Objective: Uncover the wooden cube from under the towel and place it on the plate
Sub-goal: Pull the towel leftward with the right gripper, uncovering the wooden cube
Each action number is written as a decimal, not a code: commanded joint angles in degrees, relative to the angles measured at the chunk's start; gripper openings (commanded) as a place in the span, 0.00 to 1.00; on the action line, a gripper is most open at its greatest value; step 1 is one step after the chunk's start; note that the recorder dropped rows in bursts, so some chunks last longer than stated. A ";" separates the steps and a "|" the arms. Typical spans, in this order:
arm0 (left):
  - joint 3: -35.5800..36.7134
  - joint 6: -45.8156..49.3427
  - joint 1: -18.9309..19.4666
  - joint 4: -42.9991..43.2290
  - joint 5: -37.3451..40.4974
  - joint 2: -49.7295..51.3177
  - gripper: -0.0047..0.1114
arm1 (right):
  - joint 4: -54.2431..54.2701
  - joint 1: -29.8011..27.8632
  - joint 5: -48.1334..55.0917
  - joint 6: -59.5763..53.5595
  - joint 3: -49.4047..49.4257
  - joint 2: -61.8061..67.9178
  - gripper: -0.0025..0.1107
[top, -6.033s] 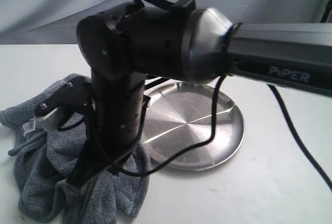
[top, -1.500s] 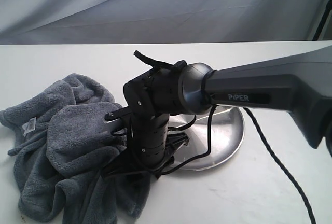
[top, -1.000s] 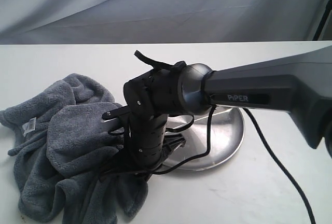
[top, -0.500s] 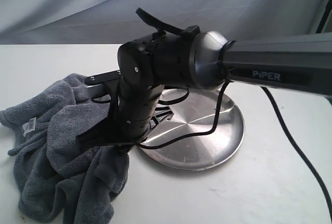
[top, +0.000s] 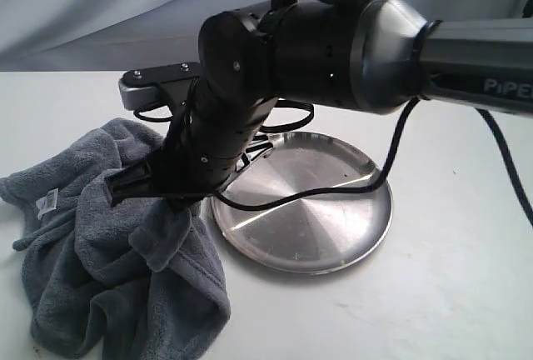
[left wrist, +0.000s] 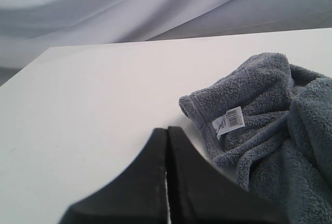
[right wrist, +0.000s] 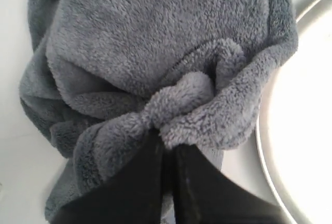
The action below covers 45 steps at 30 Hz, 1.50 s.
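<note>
With right tool (right wrist: 166,146) clenched on a fold of towel (right wrist: 155,53), peel up and away from the plate (right wrist: 298,146) — slowly, sparing the hidden cube; ignore the closed, empty left tool (left wrist: 167,130).

Surroundings: white table and cloth backdrop.
The table (top: 450,293) has a flat, matte white top with a few faint specks toward its near edge and a small dark spot at the near left. Its far edge runs straight across the exterior view and meets the backdrop (top: 100,10), a grey-blue cloth hung behind it with soft folds slanting across it. In the left wrist view one corner of the table shows, with the same cloth behind. A dark strip at the upper right edge of the exterior view cannot be identified.
</note>
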 commanded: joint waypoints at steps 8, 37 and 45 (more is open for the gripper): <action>0.29 -0.14 0.08 -0.26 -0.33 -0.20 0.04 | 8.68 -0.29 -11.22 -9.49 -0.43 -5.08 0.02; 0.29 -0.14 0.08 -0.26 -0.33 -0.20 0.04 | 48.72 0.68 -23.46 -57.65 -0.43 0.20 0.02; 0.29 -0.14 0.08 -0.26 -0.33 -0.20 0.04 | 51.23 3.24 -20.37 -67.09 -5.48 2.96 0.02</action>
